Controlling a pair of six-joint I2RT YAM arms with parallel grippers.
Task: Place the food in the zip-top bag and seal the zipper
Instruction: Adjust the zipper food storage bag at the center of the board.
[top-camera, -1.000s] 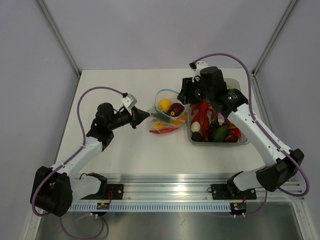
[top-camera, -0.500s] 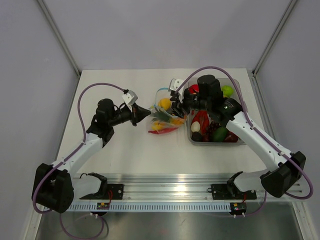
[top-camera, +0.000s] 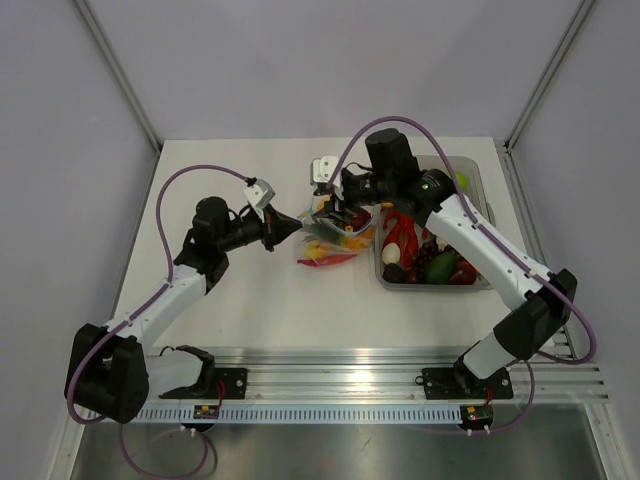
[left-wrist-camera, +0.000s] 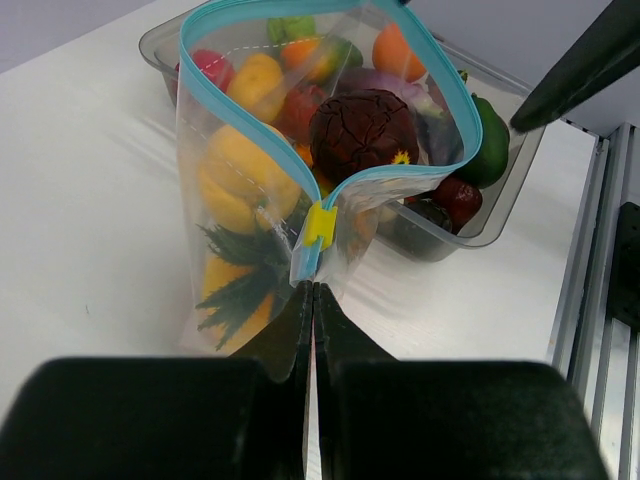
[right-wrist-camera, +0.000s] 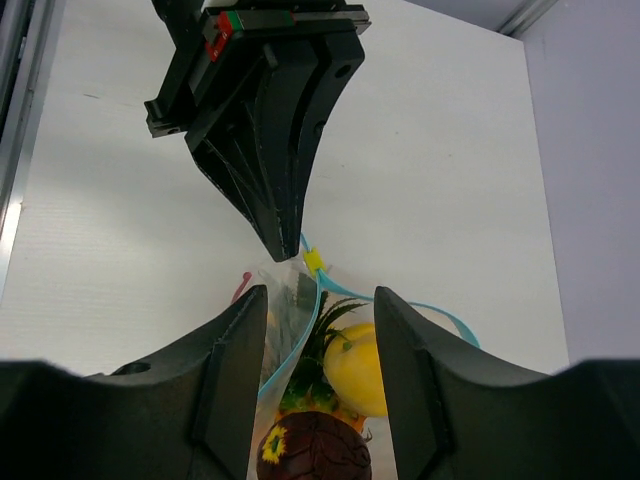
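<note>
The filling step looks to be over, with sealing not yet begun. The zip-top bag (left-wrist-camera: 240, 240) stands near the middle of the table (top-camera: 250, 310), its mouth gaping wide. The zipper (left-wrist-camera: 184, 60) forms an open loop, and the yellow slider (left-wrist-camera: 320, 224) is parked at the corner nearest the left arm.

The left tool (left-wrist-camera: 312, 290) is pressed together on that corner just below the slider, holding the bag from its 9 o'clock side. The right tool (right-wrist-camera: 318, 385) hangs over the mouth with its fingers (right-wrist-camera: 240, 380) spread and nothing between them. A dark fruit (left-wrist-camera: 362, 130) and a lemon (right-wrist-camera: 358, 368) lie inside the bag beneath it.

Much of the food (top-camera: 430, 262) lies in the clear tub (left-wrist-camera: 480, 210) at the bag's 3 o'clock.

The likely next move is for the right tool to go on toward 9 o'clock and take the zipper at the slider corner. That calls for the left pinch to keep the floppy corner still. The slider must then be drawn along the strip.
</note>
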